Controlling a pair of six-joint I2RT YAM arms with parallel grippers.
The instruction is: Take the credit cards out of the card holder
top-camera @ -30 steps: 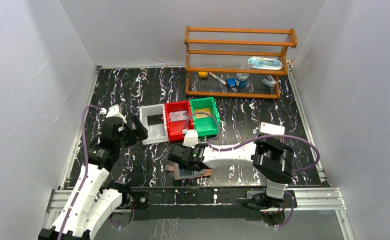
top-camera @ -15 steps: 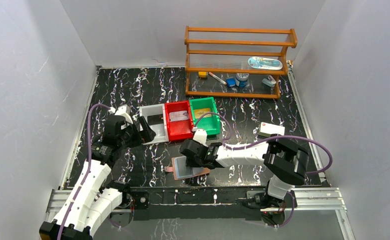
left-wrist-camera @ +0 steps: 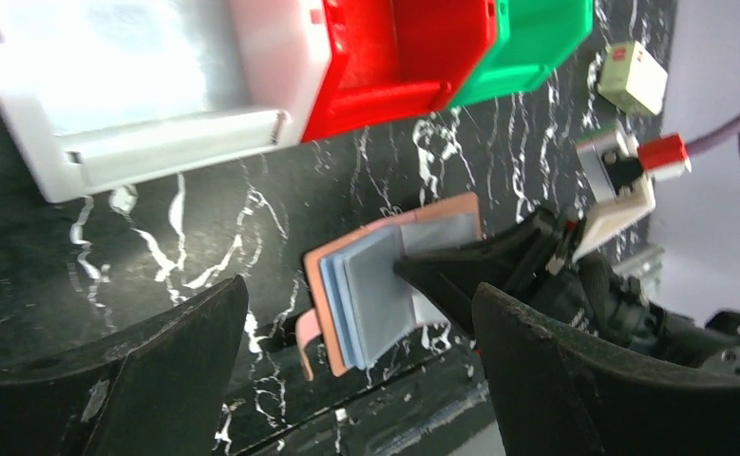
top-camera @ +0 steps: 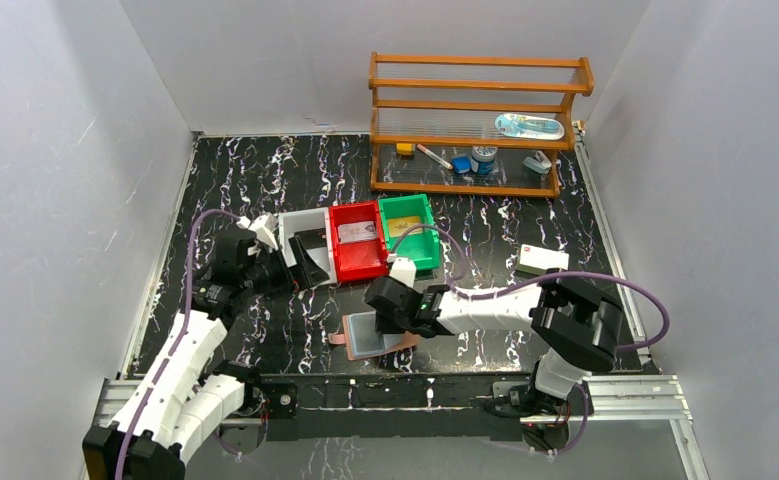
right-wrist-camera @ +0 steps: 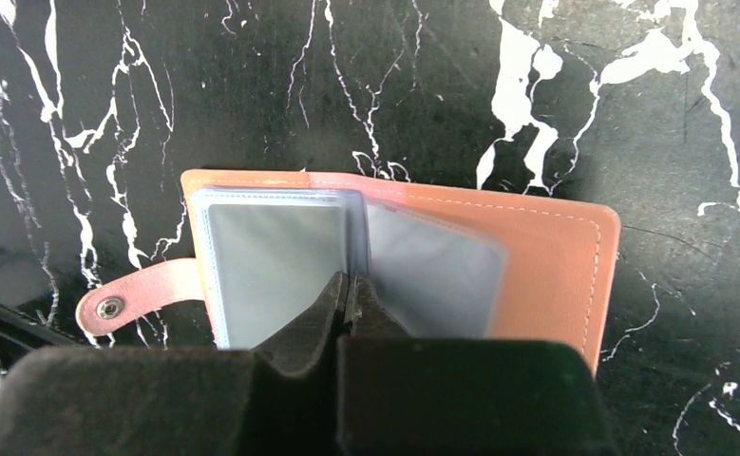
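The card holder, reddish-brown leather, lies open on the black marbled table near the front edge. Its pale grey-blue pockets face up and its strap tab points left. My right gripper is shut, and its joined tips rest at the fold between the two pockets. Nothing shows between its fingers. Whether the pockets hold credit cards I cannot tell. My left gripper hangs open at the front of the white bin. In its wrist view it looks down at the card holder from a distance.
A white bin, a red bin and a green bin stand in a row behind the holder. A flat card lies in the red one. A white box with a red mark sits at right. A wooden shelf stands at the back.
My right gripper has closed and tilted to the right, uncovering more of the holder's pockets. The left arm has swung right, over the front of the white bin.
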